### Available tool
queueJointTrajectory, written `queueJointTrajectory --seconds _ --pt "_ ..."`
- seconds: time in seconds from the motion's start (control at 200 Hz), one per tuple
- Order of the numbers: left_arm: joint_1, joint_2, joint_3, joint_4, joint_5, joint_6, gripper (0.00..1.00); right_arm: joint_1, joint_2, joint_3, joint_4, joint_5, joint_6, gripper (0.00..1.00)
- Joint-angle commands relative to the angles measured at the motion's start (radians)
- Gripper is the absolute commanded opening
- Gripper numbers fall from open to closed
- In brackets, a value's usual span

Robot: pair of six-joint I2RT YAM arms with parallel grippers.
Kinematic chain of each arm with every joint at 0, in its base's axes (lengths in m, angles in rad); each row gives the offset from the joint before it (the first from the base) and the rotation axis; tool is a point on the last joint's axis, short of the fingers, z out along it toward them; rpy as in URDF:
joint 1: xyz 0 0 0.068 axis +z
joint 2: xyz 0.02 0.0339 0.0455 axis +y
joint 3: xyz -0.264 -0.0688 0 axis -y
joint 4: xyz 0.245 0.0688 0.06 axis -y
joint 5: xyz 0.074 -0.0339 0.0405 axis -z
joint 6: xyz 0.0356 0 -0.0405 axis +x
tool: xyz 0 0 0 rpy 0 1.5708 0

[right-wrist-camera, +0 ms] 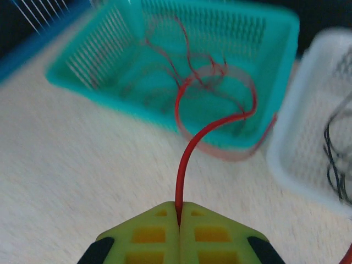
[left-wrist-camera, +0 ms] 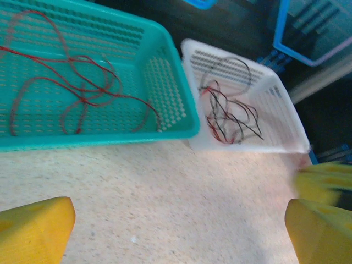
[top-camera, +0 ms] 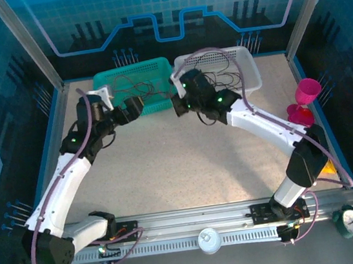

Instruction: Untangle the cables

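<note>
Because the red cable [right-wrist-camera: 181, 165] is thin, light and limp, I expect it to sag and trail wherever I lead it rather than hold a shape. It may slip through smooth pads if I tug hard, so a grip near a free end, away from the loops, looks wisest. My right pincer [right-wrist-camera: 179, 209] is closed tight on that strand. It rises straight out from between the tips, bends off to the right ahead of them and arches toward the teal basket [right-wrist-camera: 71, 77], where more red loops lie. The white basket [right-wrist-camera: 308, 137] stands ahead and to the right of that pincer, with black strands inside.

My left pincer [left-wrist-camera: 179, 223] is spread wide with nothing between its fingers, hovering over bare desk [left-wrist-camera: 165, 181]. Ahead and to its left, loose red cables [left-wrist-camera: 82, 91] sprawl in the teal basket. Ahead and slightly right, a tighter tangle [left-wrist-camera: 228, 118] of black and red wires sits in the white one, well apart from the fingers.
</note>
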Motion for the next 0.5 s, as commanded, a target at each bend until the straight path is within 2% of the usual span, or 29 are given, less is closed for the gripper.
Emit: queueJointTrajectory --seconds 0.0,0.115,0.275,0.495 --pt "0.068 -0.049 0.010 -0.011 0.049 -0.004 0.99 0.007 0.058 0.132 -0.031 -0.091 0.034 0.00" --pt "0.118 -0.077 -0.003 -0.015 0.068 -0.009 0.99 0.007 0.186 0.314 -0.054 -0.127 0.047 0.00" --pt "0.133 -0.097 -0.024 -0.013 0.085 -0.023 0.99 -0.004 0.429 0.580 -0.078 -0.150 0.057 0.00" --pt "0.135 -0.115 -0.061 0.005 0.106 -0.071 0.99 -0.028 0.746 0.847 0.035 -0.256 0.130 0.00"
